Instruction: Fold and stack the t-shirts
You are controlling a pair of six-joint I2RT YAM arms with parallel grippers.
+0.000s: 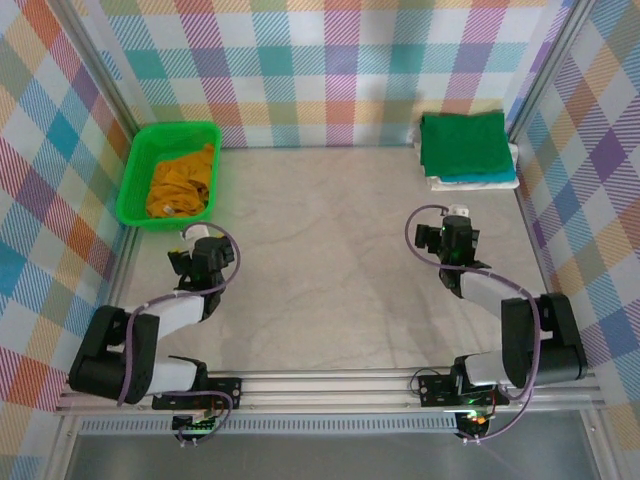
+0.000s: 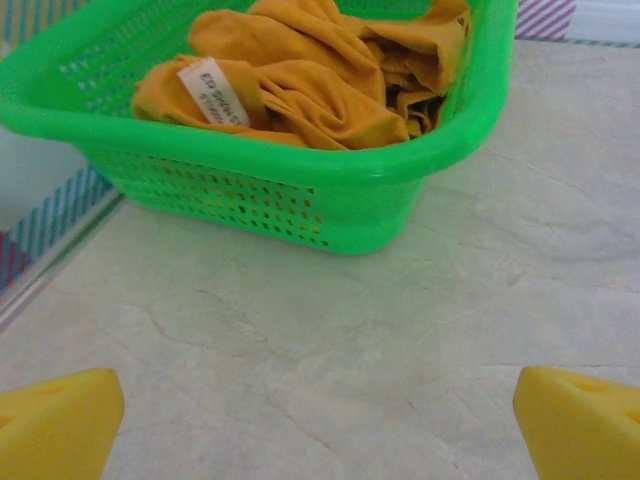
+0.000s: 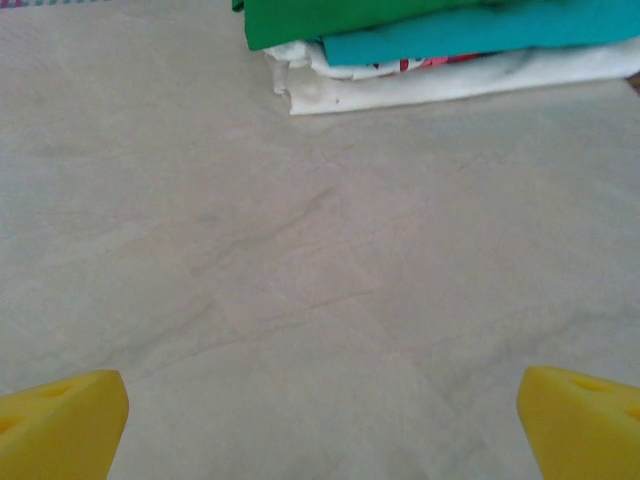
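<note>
At far-left corner of desk (image 1: 320, 270), mustard t-shirt (image 1: 180, 182) seen crumpled in green basket (image 1: 128, 188), dead ahead of left pincer (image 1: 196, 232), so left arm judged nearer. No long axis, just heap. Folded stack (image 1: 465, 148) parked at far-right corner, ahead of right pincer (image 1: 457, 213). Both pincers spread wide, nothing gripped. Smooth pale mid-desk judged roomy enough for folding.

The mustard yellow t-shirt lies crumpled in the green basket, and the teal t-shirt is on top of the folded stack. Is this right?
No. The dark green t-shirt is on top of the folded stack; the teal t-shirt lies under it, as the right wrist view shows. The rest is right.
</note>
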